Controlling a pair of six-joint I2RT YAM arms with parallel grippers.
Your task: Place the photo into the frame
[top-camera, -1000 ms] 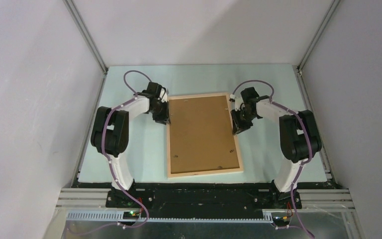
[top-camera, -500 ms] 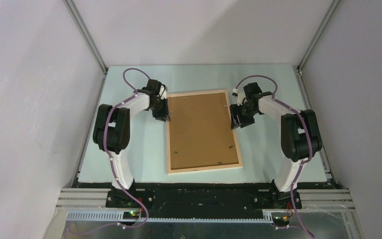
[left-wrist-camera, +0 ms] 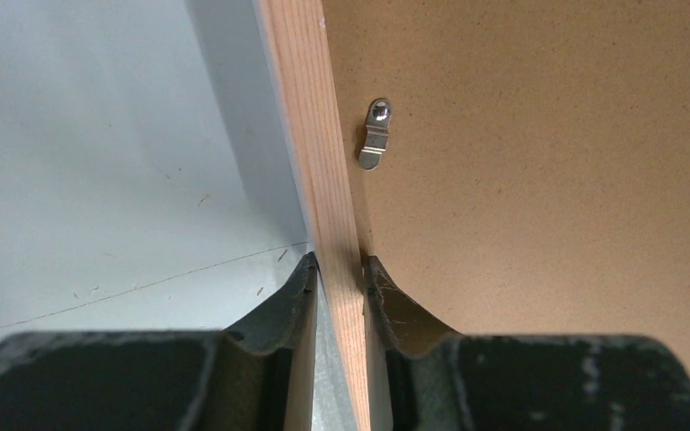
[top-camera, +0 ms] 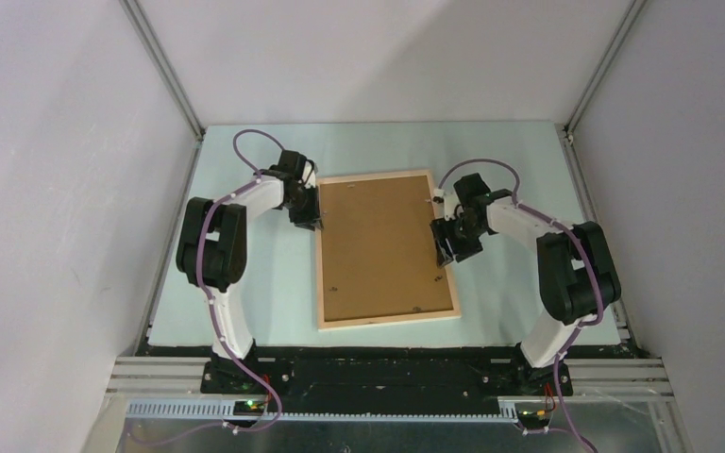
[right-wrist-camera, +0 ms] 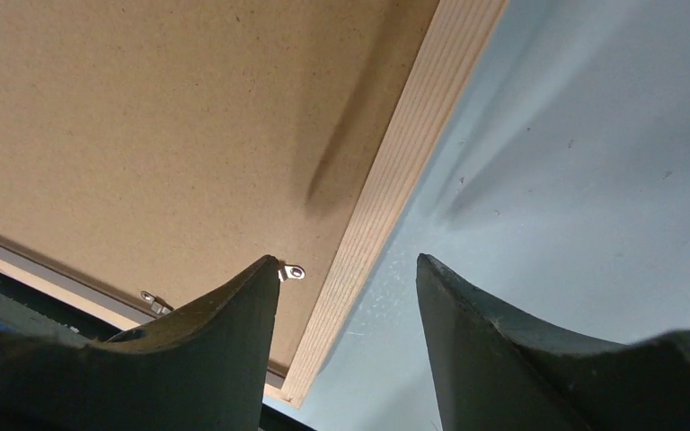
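The large rectangular frame of thin pale wood rails (top-camera: 387, 320) lies back-up on the pale blue-green surface (top-camera: 274, 293), midway between the two arms. Its flat brown fibreboard backing panel (top-camera: 382, 250) fills the opening. The frame's long axis runs from near to far, its far end leaning slightly to the left. The left tool (left-wrist-camera: 337, 269) is clamped on the left rail towards the far end, one finger outside the rail and one on the backing side, just near of a small silver metal turn clip (left-wrist-camera: 375, 135). The right tool (right-wrist-camera: 349, 269) is held over the right rail with its fingers spread apart, one above the backing panel and one above the bare surface, gripping nothing.
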